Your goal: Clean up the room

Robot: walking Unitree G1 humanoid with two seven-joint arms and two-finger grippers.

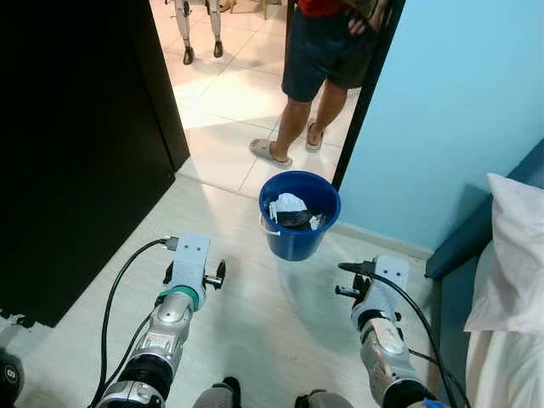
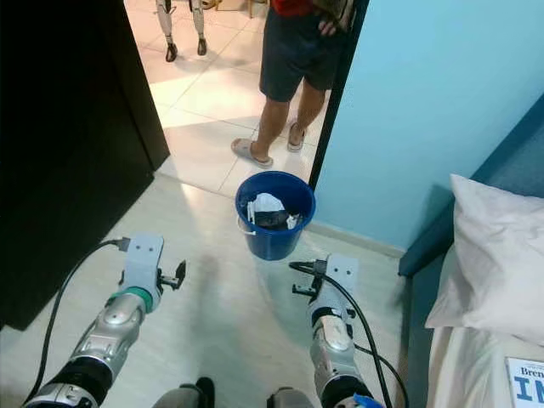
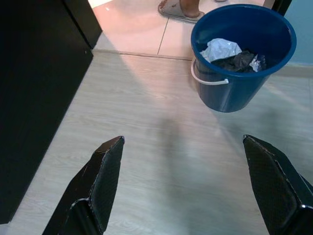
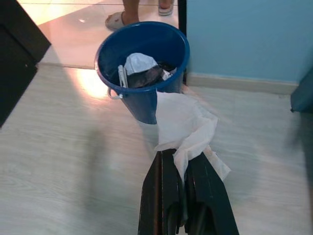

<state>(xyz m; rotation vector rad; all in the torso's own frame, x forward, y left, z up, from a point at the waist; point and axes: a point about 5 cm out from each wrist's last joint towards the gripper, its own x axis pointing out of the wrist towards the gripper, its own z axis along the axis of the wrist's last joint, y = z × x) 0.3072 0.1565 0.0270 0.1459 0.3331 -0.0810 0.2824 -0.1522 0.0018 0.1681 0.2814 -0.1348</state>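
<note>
Right pincer [image 4: 186, 196] clamping white tissue [image 4: 183, 125], left pincer [image 3: 195, 186] wide, blue bucket [image 1: 299, 240] holding crumpled paper [image 3: 220, 49], perhaps dark plastic.

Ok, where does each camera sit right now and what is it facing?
Head eyes: look forward and down at the blue bucket, a person's legs in the doorway, both silver arms.
Left wrist: looks along the open left gripper toward the bucket.
Right wrist: looks along the right gripper, shut on a white tissue, bucket ahead.
All views share the bucket.
</note>
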